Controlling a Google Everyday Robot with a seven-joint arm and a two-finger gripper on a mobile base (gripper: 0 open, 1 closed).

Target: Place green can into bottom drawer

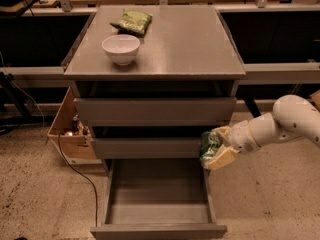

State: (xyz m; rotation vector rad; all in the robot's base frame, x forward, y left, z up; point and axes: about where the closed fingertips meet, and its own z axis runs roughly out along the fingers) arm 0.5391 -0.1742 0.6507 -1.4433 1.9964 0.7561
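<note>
The green can (210,145) is held in my gripper (216,148), which is shut on it. The gripper hangs at the right front corner of the grey cabinet, level with the middle drawer (147,147) and just above the right wall of the bottom drawer (159,204). The bottom drawer is pulled out and open, its grey inside bare. My white arm (280,124) reaches in from the right.
A white bowl (121,49) and a flat green snack bag (131,21) lie on the cabinet top (190,44). The top drawer (155,111) is shut. A wooden crate (67,134) and a black cable (80,176) are on the floor at the left.
</note>
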